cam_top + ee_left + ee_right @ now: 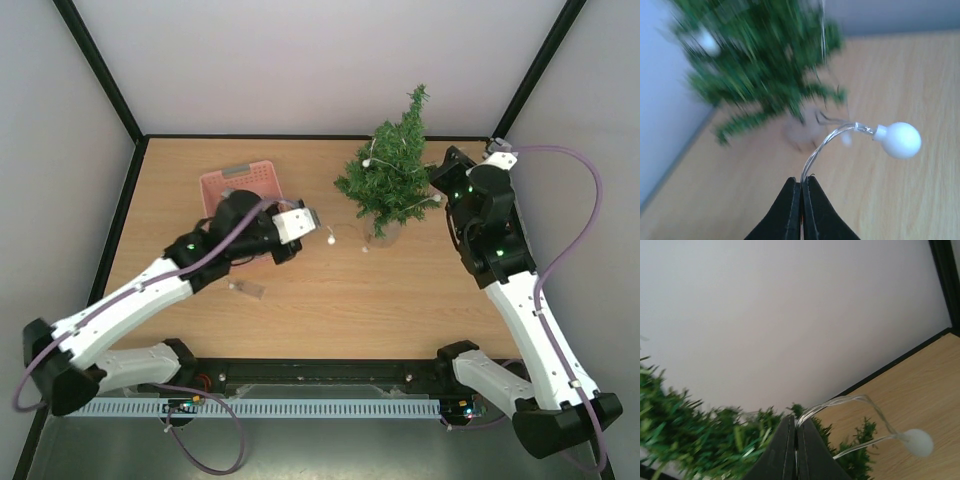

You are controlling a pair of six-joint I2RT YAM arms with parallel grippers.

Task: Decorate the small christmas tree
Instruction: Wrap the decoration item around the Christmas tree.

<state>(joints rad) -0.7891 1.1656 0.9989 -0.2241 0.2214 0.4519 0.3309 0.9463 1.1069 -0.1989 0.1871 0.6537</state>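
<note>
The small christmas tree [392,172], dark green and bushy with a pointed top, stands upright on its pale pot base [383,233] at the far side, right of centre. A wire of white bulbs [369,160] drapes across its branches.

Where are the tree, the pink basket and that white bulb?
small christmas tree [392,170], top external view, middle branches.
pink basket [258,170], top external view, far wall.
white bulb [899,140], left wrist view, its centre.

We see a wooden table [400,300] with dark edging. On it stand the small christmas tree [390,175], back right of centre, and a pink basket [238,172] well to its left. A small clear piece [248,290] lies nearer us, and a thin light string [366,249] trails beside the pot.
</note>
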